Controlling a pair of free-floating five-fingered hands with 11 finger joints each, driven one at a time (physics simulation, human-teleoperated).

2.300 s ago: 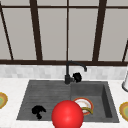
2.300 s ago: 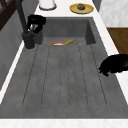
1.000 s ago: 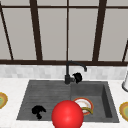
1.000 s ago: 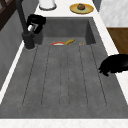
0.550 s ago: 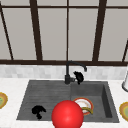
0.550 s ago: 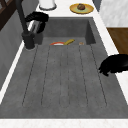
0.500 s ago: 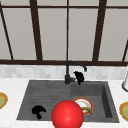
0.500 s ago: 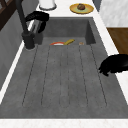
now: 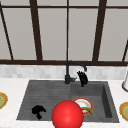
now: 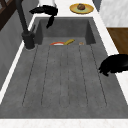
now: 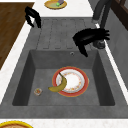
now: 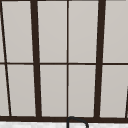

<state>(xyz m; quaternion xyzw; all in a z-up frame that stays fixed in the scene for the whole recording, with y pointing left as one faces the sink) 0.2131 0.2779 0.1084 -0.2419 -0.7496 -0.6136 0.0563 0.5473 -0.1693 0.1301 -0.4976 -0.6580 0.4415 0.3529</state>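
Note:
My right hand (image 9: 82, 78) hovers open just under the spout of the black faucet (image 9: 67, 75), at the back of the sink. In the right side view this right hand (image 11: 90, 37) lies level above the basin's rim, fingers toward the faucet (image 11: 101, 12) and thumb pointing down. It holds nothing. My left hand (image 9: 38, 111) floats over the front left of the grey drainboard (image 9: 42, 97), relaxed and empty; in the left side view the left hand (image 10: 115, 65) hangs at the front edge. A red-rimmed plate (image 11: 75, 81) with a banana (image 11: 58, 86) lies in the basin.
A big red ball (image 9: 67, 115) sits at the sink's front edge in the front view. A small round item (image 11: 38, 91) lies on the basin floor beside the plate. Yellow plates with food stand on the counter at the left (image 11: 55, 3) and the right (image 10: 81, 8). A window rises behind.
The right hand has shifted slightly beside the faucet spout. The left hand, plate and banana have stayed where they were.

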